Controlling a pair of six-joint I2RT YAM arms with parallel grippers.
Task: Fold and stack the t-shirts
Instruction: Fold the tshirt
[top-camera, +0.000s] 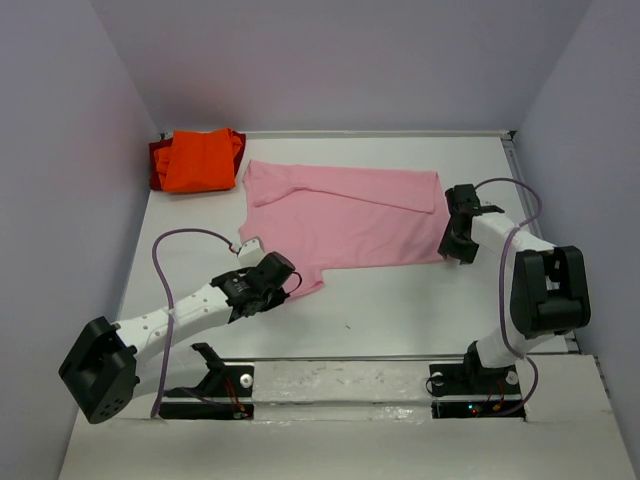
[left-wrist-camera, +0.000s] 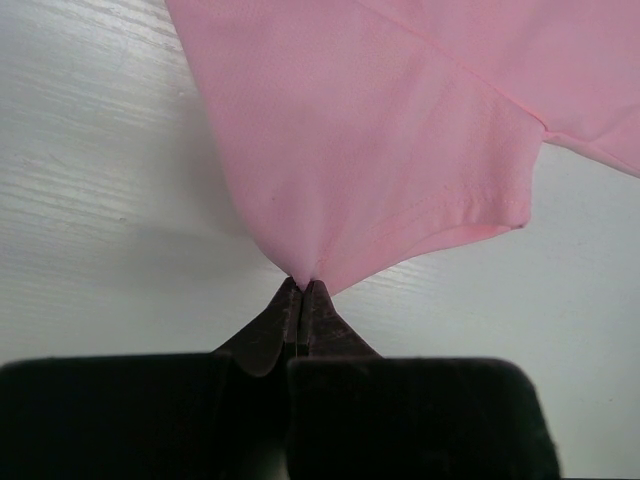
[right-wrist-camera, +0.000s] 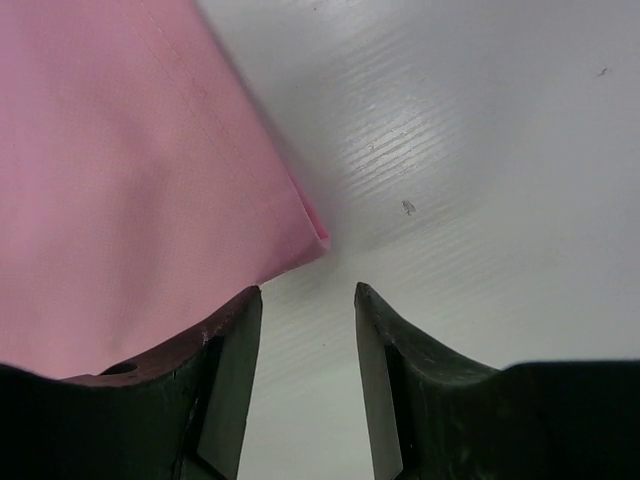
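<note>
Pale lavender walls (top-camera: 330, 60) close in a white table (top-camera: 400, 300), and at its far left corner the orange t-shirts (top-camera: 200, 160) sit in a folded heap, well apart from both arms. Next along, the left gripper (left-wrist-camera: 301, 290) is clamped on the pink t-shirt (top-camera: 345, 215), jaws pressed together with a pinch of cloth by the sleeve hem puckered between them. That shirt lies spread across the middle of the table, its long axis running left to right. Its left end is near the orange heap and its right end reaches the right gripper (right-wrist-camera: 308, 295). There the jaws stand apart with nothing between them. In the right wrist view the shirt's near right corner lies just ahead of the gap and slightly toward the cloth side, the edge running down past one finger (right-wrist-camera: 232, 330); bare table fills the rest. So the left end is held, and the right arm is the nearer one to the free corner. I judge that the coming move turns on this small offset: the right gripper would need to ease forward and a little toward the cloth so the corner falls between the jaws, or they may shut on table alone, or catch only one layer of what looks like a doubled edge
</note>
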